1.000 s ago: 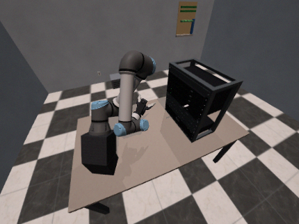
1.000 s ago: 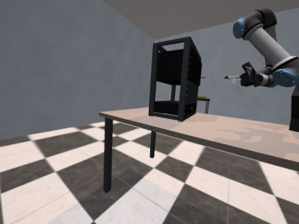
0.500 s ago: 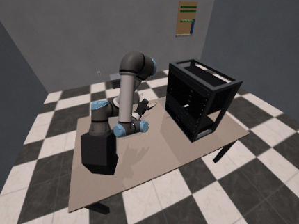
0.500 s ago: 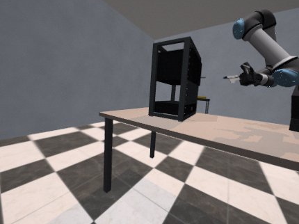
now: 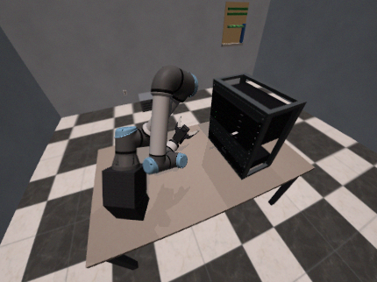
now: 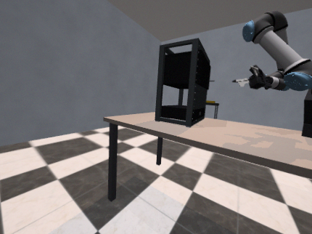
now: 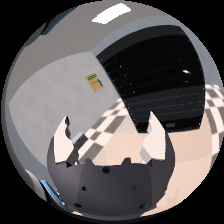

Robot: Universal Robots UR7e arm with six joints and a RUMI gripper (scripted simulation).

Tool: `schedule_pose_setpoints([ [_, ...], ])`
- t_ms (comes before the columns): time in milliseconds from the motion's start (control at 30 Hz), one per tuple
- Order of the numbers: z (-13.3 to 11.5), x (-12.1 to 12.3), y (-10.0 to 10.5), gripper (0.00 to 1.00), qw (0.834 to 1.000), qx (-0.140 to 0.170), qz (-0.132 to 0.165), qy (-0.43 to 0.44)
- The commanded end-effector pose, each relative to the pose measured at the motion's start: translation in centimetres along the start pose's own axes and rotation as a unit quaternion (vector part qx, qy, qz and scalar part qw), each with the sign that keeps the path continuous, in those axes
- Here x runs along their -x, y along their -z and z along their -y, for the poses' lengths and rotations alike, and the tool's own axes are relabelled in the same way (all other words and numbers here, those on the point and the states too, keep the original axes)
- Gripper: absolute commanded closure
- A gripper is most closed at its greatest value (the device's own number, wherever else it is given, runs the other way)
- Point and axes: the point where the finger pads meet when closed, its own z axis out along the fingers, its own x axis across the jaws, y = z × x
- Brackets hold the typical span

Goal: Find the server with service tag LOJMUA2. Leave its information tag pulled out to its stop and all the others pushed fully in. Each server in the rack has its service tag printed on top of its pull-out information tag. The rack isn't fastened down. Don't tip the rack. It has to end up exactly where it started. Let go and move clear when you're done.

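Your gripper (image 5: 188, 131) hangs spread wide and empty above the table (image 5: 184, 200), well short of the rack (image 5: 252, 156) to its right. You see one pale information tag (image 5: 235, 133) sticking out from the rack's front face.

a tan-topped table (image 5: 184, 208) on dark legs stands on a black-and-white checkered floor (image 5: 307, 248). a tan poster (image 5: 234, 24) with green bars hangs on the grey back wall (image 5: 110, 33). a small wall outlet (image 5: 124, 92) sits low on that wall.
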Motion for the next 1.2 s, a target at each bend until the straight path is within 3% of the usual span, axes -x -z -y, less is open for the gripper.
schedule_pose_setpoints([
  [0,0.5,-0.5,-0.1,0.0,1.0,-0.008,-0.008,-0.016],
  [1167,3.1,-3.1,0.0,0.0,0.993,-0.048,-0.048,-0.101],
])
